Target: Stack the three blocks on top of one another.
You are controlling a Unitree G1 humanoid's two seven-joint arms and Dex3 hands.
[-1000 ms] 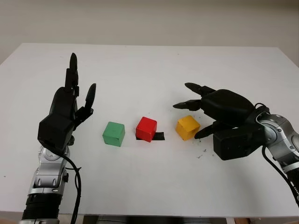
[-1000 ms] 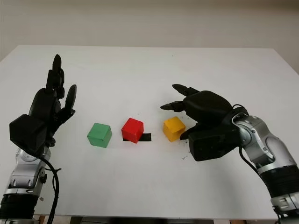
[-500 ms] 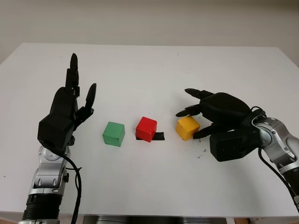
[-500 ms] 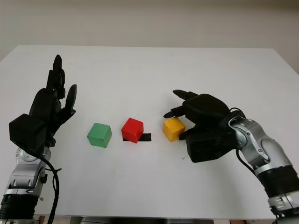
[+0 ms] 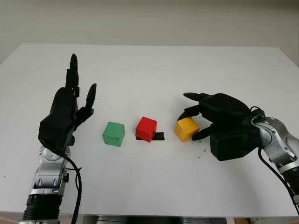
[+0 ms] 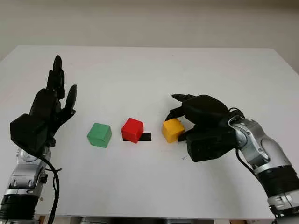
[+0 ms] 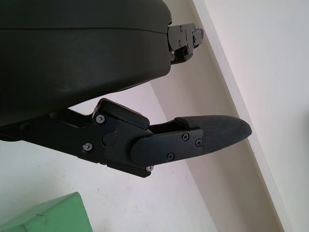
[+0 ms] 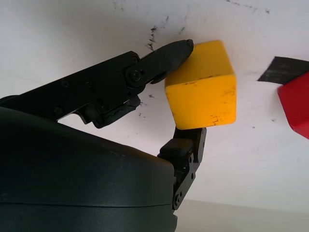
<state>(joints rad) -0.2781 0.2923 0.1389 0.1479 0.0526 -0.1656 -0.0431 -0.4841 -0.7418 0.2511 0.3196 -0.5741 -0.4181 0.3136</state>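
Head views show the white table (image 5: 154, 65) carrying 3 blocks in a row, all sitting on the surface with none stacked yet. Right hand (image 5: 212, 116) is at the right end of the row, its fingers curled around the yellow block (image 5: 187, 128); the right wrist view has 1 fingertip (image 8: 176, 50) pressed on a side face and another finger behind the opposite face, so the grasp looks closed on the block, which is not clearly lifted. Left hand (image 5: 63, 114) is raised and open beside the green block (image 5: 113, 134), holding nothing. Red block (image 5: 146, 129) sits in the middle, just beside a strip of black tape (image 5: 159, 136).

Contact sits near the yellow block's edges, so on lifting it may twist or slip out. Carried low, it could knock the red block off its spot.
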